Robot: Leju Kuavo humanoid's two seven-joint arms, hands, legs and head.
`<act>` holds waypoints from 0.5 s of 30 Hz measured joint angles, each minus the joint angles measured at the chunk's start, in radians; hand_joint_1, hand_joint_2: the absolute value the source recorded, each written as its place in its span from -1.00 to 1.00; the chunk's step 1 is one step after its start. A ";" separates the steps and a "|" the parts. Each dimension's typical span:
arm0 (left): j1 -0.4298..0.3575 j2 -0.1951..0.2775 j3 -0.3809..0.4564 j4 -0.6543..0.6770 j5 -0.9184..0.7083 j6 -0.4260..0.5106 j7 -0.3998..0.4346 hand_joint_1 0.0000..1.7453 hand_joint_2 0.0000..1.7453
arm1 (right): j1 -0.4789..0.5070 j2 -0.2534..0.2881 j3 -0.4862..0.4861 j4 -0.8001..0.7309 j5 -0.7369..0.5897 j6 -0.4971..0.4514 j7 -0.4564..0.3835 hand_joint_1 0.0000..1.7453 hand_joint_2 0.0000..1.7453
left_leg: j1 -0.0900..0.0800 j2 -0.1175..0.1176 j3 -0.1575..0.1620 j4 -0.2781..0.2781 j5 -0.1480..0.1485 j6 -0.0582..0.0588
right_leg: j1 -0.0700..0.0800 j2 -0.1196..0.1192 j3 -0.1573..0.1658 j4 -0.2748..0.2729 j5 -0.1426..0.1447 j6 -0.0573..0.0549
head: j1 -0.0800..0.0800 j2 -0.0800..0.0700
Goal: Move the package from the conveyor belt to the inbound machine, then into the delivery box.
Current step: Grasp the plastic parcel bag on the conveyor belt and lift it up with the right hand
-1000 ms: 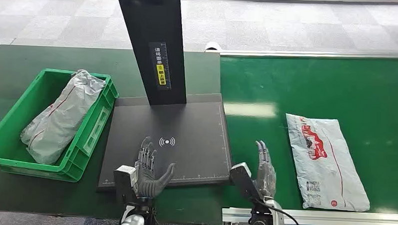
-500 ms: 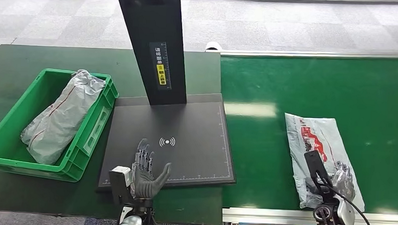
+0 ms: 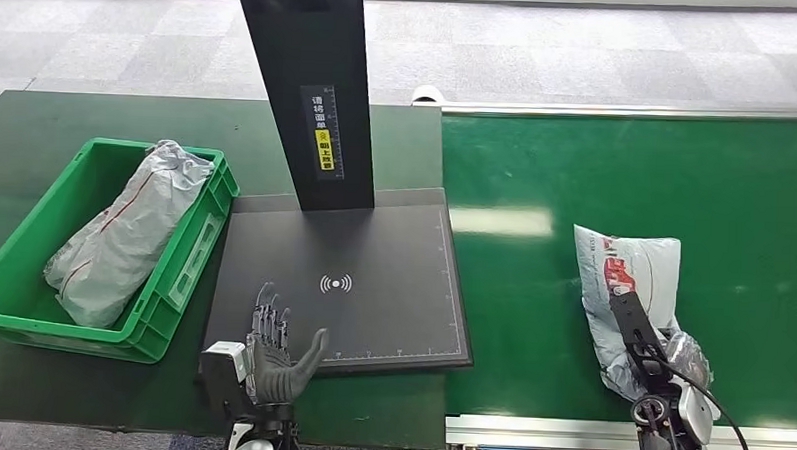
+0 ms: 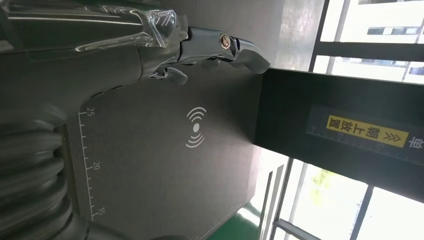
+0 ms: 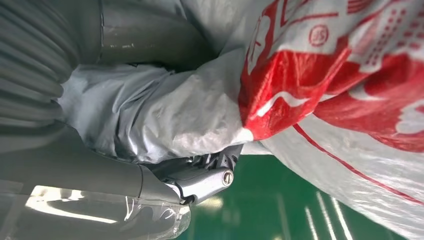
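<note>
A grey plastic package with red print lies on the green conveyor belt at the right. Its near end is bunched up in my right hand, which grips it. In the right wrist view the crumpled package is squeezed between the thumb and the dark fingers. My left hand hovers open, fingers spread, over the front edge of the inbound machine's black plate. The left wrist view has the fingers above the plate and holding nothing.
The machine's black column rises from the back of the plate. A green crate stands to the plate's left with another grey package inside. The belt's metal front rail runs just before my right hand.
My right hand has swung right from beside the plate to the package and closed on its near end, which is now bunched up. My left hand has drawn back a little toward the front.
</note>
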 joint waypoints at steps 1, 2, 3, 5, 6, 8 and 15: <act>0.006 0.001 0.001 -0.010 -0.006 0.012 0.000 -1.00 1.00 | 0.002 0.006 0.000 -0.011 -0.016 0.012 -0.022 1.00 1.00 | 0.000 0.000 0.000 0.000 0.000 0.000 | 0.000 0.000 0.000 0.000 0.000 0.000 | 0.000 0.000; 0.014 0.002 0.002 -0.023 -0.017 0.032 0.000 -1.00 1.00 | 0.008 0.013 0.002 -0.029 -0.033 0.025 -0.044 1.00 1.00 | 0.001 0.001 0.000 0.000 0.000 0.000 | 0.001 0.001 0.000 0.000 0.000 0.000 | 0.000 0.000; 0.024 0.002 0.004 -0.039 -0.033 0.059 0.000 -1.00 1.00 | 0.020 0.021 0.005 -0.057 -0.048 0.036 -0.063 1.00 1.00 | 0.001 0.001 0.000 0.000 0.000 0.000 | 0.001 0.001 0.000 0.000 0.000 0.000 | 0.000 0.000; 0.051 -0.001 0.014 -0.085 -0.084 0.133 0.000 -1.00 1.00 | 0.062 0.044 0.027 -0.152 -0.077 0.049 -0.094 1.00 1.00 | 0.001 0.001 -0.001 0.000 0.000 0.000 | 0.001 0.001 -0.001 0.000 0.000 0.000 | 0.000 0.000; 0.065 -0.004 0.023 -0.110 -0.113 0.166 0.000 -1.00 1.00 | 0.087 0.058 0.048 -0.213 -0.086 0.050 -0.104 1.00 1.00 | 0.001 0.001 -0.002 0.000 0.000 0.000 | 0.002 0.001 -0.002 0.000 0.000 0.000 | 0.000 0.000; 0.090 -0.015 0.050 -0.155 -0.175 0.202 0.000 -1.00 1.00 | 0.134 0.084 0.099 -0.336 -0.094 0.051 -0.112 1.00 1.00 | 0.002 0.000 -0.003 -0.001 0.000 0.000 | 0.002 0.001 -0.004 0.001 0.000 -0.001 | 0.000 0.000; 0.132 -0.075 0.175 -0.222 -0.297 0.214 0.000 -1.00 1.00 | 0.223 0.153 0.339 -0.686 -0.006 0.045 -0.109 1.00 1.00 | 0.002 0.002 -0.005 -0.001 0.000 -0.001 | 0.002 0.000 -0.006 0.001 -0.001 -0.001 | 0.000 0.000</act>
